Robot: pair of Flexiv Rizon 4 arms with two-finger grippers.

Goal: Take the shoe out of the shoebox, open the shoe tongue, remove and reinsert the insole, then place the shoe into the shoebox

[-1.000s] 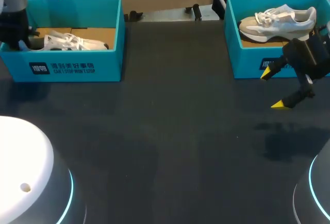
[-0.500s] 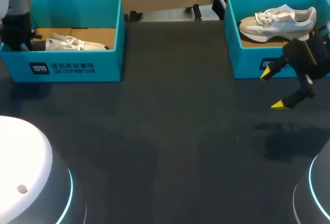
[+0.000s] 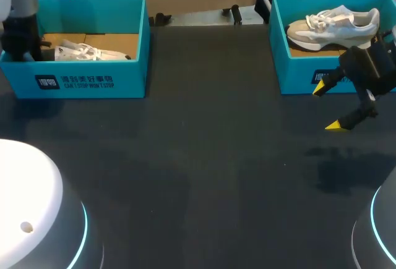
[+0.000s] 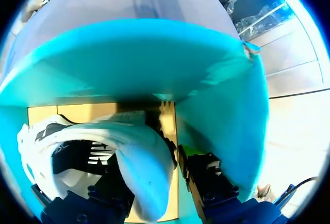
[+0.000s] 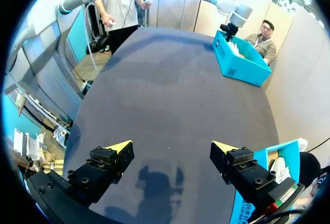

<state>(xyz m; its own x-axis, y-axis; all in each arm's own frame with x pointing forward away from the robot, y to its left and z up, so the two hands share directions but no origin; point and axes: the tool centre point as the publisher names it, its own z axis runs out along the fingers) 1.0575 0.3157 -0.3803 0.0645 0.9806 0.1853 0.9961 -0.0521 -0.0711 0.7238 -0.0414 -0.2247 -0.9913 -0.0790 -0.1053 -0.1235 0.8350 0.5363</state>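
Dark tabletop point(image 3: 210, 176) carries the left shoebox point(image 3: 93, 83), and the white shoe point(image 3: 86, 51) lies inside it, below the tops of the walls. The left gripper point(image 3: 23, 49) sits down at the heel end. Whether it grips I cannot tell. The right gripper point(image 3: 328, 107) hangs wide open before a second shoebox point(image 3: 297, 77) holding another shoe point(image 3: 337, 26).

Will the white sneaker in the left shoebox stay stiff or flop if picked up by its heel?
The white sneaker probably holds its shape lengthwise, yet its padded fabric collar may crumple under the grip. Its loose laces could catch on the shoebox wall.
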